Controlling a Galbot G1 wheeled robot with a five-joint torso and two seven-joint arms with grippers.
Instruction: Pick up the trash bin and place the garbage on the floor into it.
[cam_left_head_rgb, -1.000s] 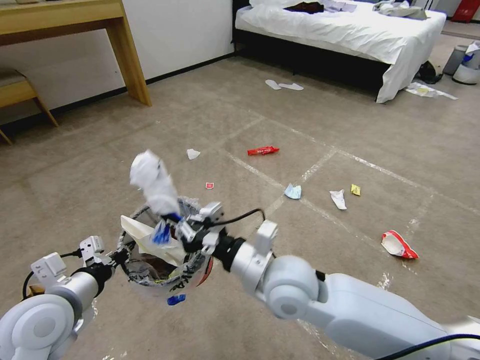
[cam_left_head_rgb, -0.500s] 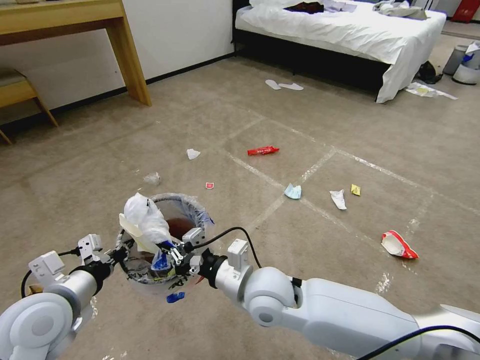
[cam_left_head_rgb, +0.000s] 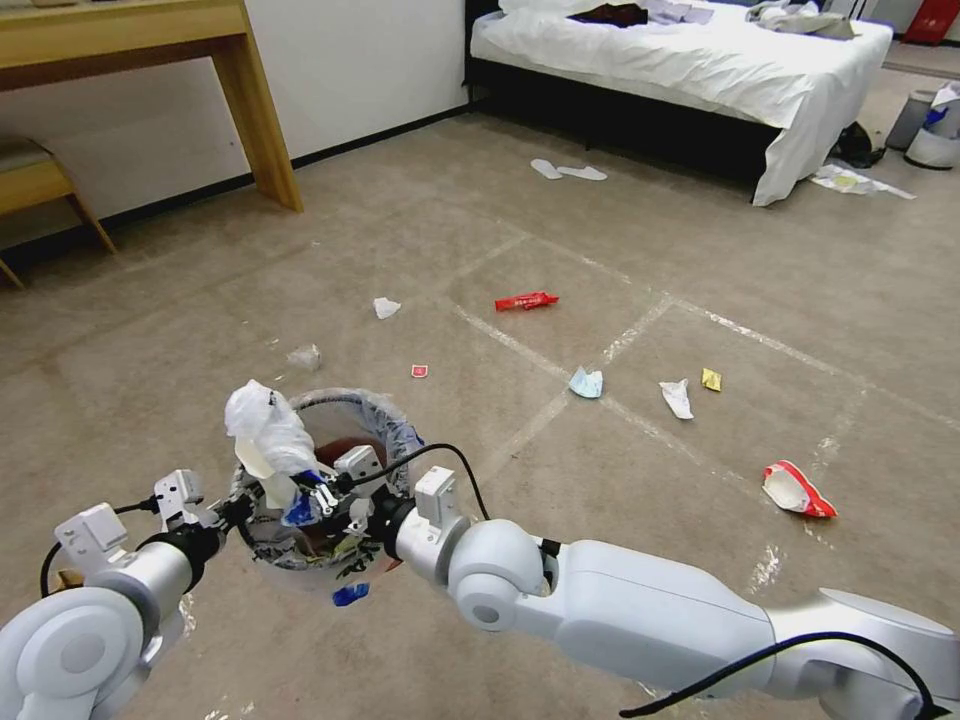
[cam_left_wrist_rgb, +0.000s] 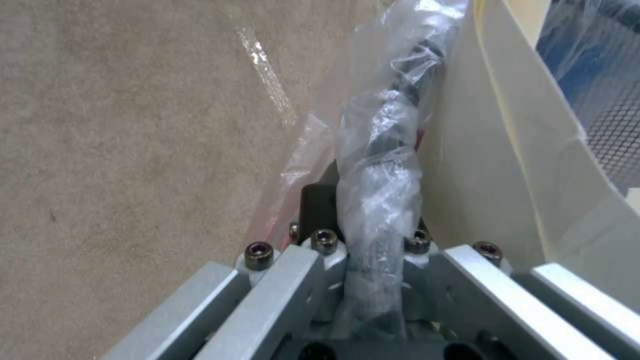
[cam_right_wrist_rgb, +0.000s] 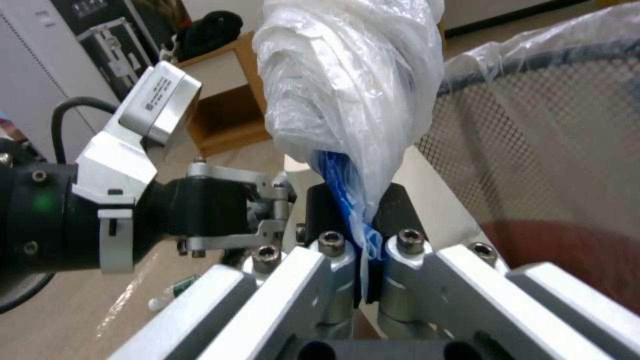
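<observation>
A: Where is the trash bin (cam_left_head_rgb: 345, 500)?
B: Low in front of the robot, lifted above the floor (cam_left_head_rgb: 620, 250), which is a taped carpet. The left end effector (cam_left_head_rgb: 236, 512) is clenched on the bin's rim, with the clear liner bunched between its fingers (cam_left_wrist_rgb: 320, 250).

A: And the right end effector (cam_left_head_rgb: 322, 488)?
B: It sits over the bin's mouth, pinched tight on a crumpled white plastic bag with blue print (cam_right_wrist_rgb: 350, 85), which stands up above the rim. A pale sheet of paper (cam_left_wrist_rgb: 493, 150) leans inside the bin beside it.

A: What about the garbage outside the bin?
B: Well apart on the floor lie a red wrapper (cam_left_head_rgb: 525, 300), a blue face mask (cam_left_head_rgb: 586, 382), white tissue (cam_left_head_rgb: 677, 397) and a yellow wrapper (cam_left_head_rgb: 711, 379).
</observation>
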